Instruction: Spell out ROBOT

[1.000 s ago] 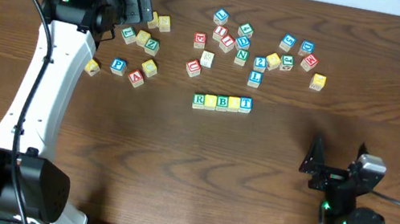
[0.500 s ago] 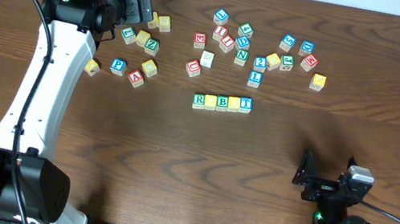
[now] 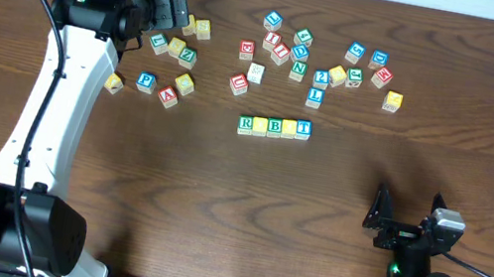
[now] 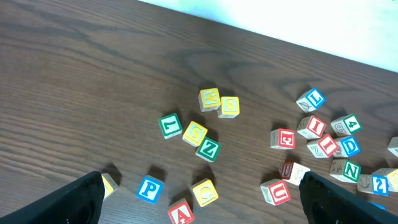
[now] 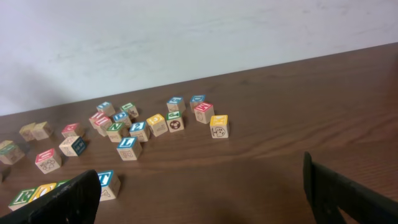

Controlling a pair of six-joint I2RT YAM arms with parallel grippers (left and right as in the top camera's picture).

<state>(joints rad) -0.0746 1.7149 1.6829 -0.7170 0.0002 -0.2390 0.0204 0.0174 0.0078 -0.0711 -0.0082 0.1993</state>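
A row of letter blocks (image 3: 274, 126) lies mid-table: a green R, a yellow block, a B, a yellow block and a blue T. The yellow letters are too small to read. The blue T block (image 5: 106, 180) at the row's end shows in the right wrist view, and my finger hides part of the rest of the row. My left gripper (image 3: 171, 5) is open and empty, raised over the far-left cluster of blocks (image 4: 194, 132), which includes P (image 4: 149, 188) and A (image 4: 180, 213). My right gripper (image 3: 405, 215) is open and empty, raised at the front right and well clear of the row.
Several loose blocks (image 3: 320, 65) are scattered along the far middle and right. A second loose cluster (image 3: 176, 51) lies at the far left under the left arm. A lone yellow block (image 3: 392, 100) sits at the right end. The white wall (image 5: 186, 37) backs the table.
My right arm has drawn back toward the front edge of the table, still open and empty. The left arm and the blocks have not moved.
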